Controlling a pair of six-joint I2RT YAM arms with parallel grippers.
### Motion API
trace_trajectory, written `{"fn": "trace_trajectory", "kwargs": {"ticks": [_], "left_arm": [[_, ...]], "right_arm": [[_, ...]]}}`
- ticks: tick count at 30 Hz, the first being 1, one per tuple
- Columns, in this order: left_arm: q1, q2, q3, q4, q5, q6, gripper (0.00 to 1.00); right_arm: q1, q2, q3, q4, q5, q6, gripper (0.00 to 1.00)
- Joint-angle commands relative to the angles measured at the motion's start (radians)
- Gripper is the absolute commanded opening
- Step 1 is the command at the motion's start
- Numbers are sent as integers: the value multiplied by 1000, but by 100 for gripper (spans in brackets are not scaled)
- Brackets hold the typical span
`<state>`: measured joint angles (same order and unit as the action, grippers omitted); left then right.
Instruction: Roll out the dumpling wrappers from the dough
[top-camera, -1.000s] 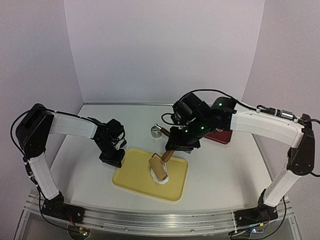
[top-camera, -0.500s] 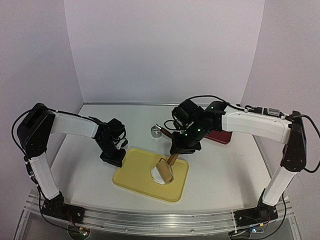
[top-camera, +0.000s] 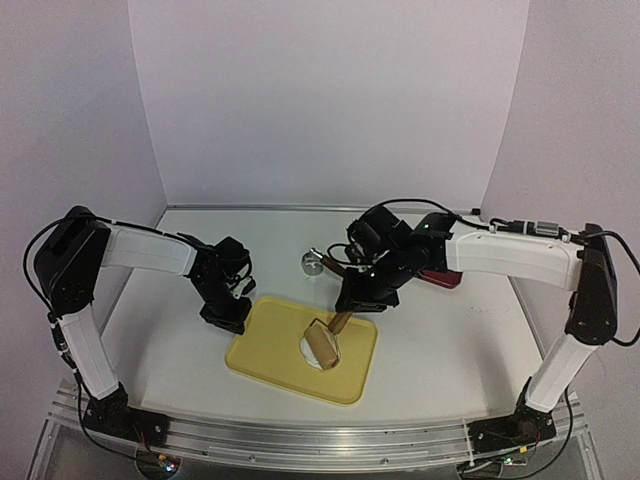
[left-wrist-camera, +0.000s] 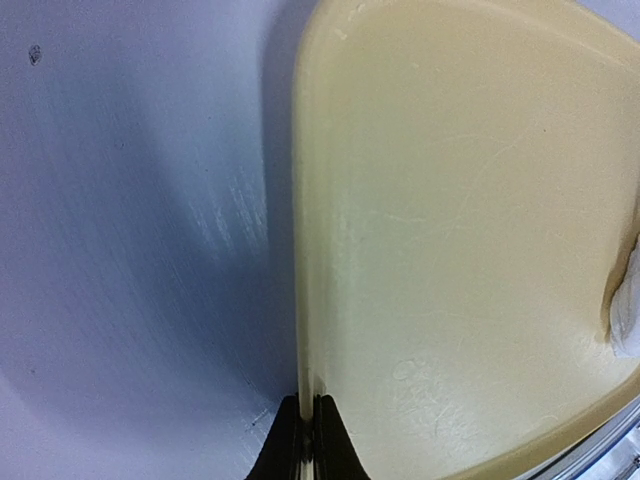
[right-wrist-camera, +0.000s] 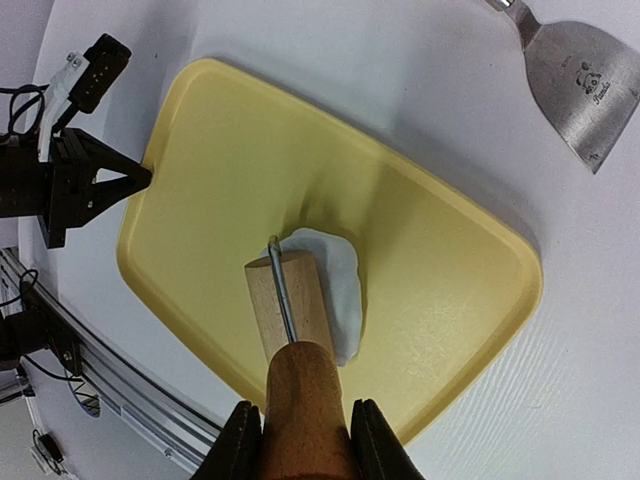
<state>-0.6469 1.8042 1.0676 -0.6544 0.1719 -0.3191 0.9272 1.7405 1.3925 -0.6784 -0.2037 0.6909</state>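
Note:
The dough (top-camera: 309, 349) (right-wrist-camera: 338, 283) is a flattened white lump near the middle of the yellow tray (top-camera: 270, 350) (right-wrist-camera: 450, 290). A wooden roller (top-camera: 323, 343) (right-wrist-camera: 290, 300) rests on its left part. My right gripper (top-camera: 343, 318) (right-wrist-camera: 305, 440) is shut on the roller's brown handle. My left gripper (top-camera: 228, 322) (left-wrist-camera: 308, 440) is shut on the tray's left rim (left-wrist-camera: 305, 300). In the left wrist view, a bit of dough (left-wrist-camera: 625, 300) shows at the right edge. No dumpling wrappers are in view.
A small steel ring cutter (top-camera: 312, 263) stands behind the tray, near the right arm. A steel scraper blade (right-wrist-camera: 580, 70) lies beyond the tray's far corner. A dark red object (top-camera: 441, 273) sits under the right forearm. The table's near rail (top-camera: 300, 435) runs just past the tray.
The right arm has dropped lower and the roller has shifted slightly to the right over the dough. The left gripper has kept its hold on the tray rim.

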Motion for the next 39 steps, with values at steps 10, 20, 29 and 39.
{"fn": "trace_trajectory", "kwargs": {"ticks": [10,20,29,39], "left_arm": [[2,20,-13,-1,-78,10,0],[2,18,-20,-1,-83,5,0],[4,20,-18,-1,-87,5,0],[7,17,-23,-1,-92,11,0]], "right_arm": [[5,223,-136,-207,159,42,0],[5,268,-160,-239,163,60,0],[5,289,-173,-244,159,62,0],[4,286,-183,-245,168,77,0]]}}
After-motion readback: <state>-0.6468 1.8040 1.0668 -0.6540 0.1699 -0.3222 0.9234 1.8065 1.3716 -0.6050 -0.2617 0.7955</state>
